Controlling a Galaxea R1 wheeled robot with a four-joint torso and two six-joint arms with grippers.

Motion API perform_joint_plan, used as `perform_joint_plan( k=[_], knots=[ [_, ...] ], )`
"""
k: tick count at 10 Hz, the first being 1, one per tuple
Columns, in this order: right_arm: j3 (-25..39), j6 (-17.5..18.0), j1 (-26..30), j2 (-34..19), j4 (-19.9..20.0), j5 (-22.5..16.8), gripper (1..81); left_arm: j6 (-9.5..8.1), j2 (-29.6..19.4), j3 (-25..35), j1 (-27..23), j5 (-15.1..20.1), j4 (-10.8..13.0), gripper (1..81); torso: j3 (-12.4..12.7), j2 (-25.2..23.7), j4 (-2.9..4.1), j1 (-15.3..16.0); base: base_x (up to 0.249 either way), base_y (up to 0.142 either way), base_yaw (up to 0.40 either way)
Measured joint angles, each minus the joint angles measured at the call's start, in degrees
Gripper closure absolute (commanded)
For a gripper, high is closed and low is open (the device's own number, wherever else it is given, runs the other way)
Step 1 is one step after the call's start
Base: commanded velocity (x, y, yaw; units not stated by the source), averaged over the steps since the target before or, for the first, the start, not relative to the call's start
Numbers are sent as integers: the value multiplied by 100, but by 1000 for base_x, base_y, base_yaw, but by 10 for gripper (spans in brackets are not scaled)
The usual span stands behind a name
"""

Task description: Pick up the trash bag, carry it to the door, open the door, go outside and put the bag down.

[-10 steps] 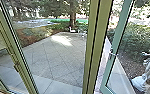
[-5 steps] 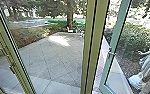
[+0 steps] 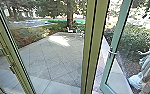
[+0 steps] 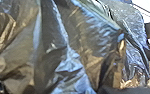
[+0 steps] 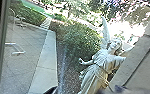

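Beyond a green post in the head view, the glass door [image 3: 113, 57] stands swung outward at an angle, its metal handle [image 3: 112, 52] on the near upright. Large in the left wrist view is the trash bag [image 4: 91, 45], dark, shiny and crumpled, with bluish glints on its folds. Whether my left gripper holds it cannot be made out. The right wrist view looks past a dark upright edge onto the paving, where a pale bar-like fitting [image 5: 14, 48] shows; dark shapes lie along that view's lower edge.
Green posts [image 3: 93, 47] cross the head view, with glass and another handle [image 3: 12, 68] to the left. Outside are a paved patio [image 3: 51, 57], bushes [image 3: 133, 40] and a tree [image 3: 69, 15]. A pale winged statue [image 5: 101, 62] stands near the bushes beside a wall [image 5: 143, 60].
The camera has shifted slightly since the earliest picture. Over the last half second the door has stayed in about the same place relative to the green post.
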Motion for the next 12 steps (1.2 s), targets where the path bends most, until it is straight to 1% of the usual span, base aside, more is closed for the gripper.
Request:
perform_joint_plan(
  k=[1, 4, 5, 6, 8, 9, 12],
  knots=[
    [-172, 11, -18, 74, -46, 117, 10, -1, 2, 0, 0, -2, 0, 811, 0, 0, 0, 0, 0, 0, 0],
    [-446, -26, -30, 157, -193, 240, 10, 0, 2, 0, 2, -2, 0, 811, 0, 0, -5, 2, 0, 0, 0],
    [-467, -39, -16, 160, -239, 257, 10, 0, 2, 0, 16, -7, 0, 811, 0, 0, -53, 2, 0, 0, 0],
    [-467, -48, 6, 160, -286, 317, 10, 0, 2, 0, 30, -5, 0, 811, 0, 0, -147, 2, 0, 0, 0],
    [-467, -52, 20, 163, -385, 574, 10, -1, 2, -2, 30, 6, 0, 811, 0, 0, -394, 2, 0, 0, 0],
    [-467, -52, 20, 160, -435, 612, 10, 0, 0, -2, 28, 6, 0, 811, 0, 0, -457, 2, 0, 0, 0],
    [-530, -52, 20, 141, -562, 581, 10, 0, 2, -4, 30, 4, 0, 811, 0, 0, -461, 2, 0, 0, 0]
  ],
)
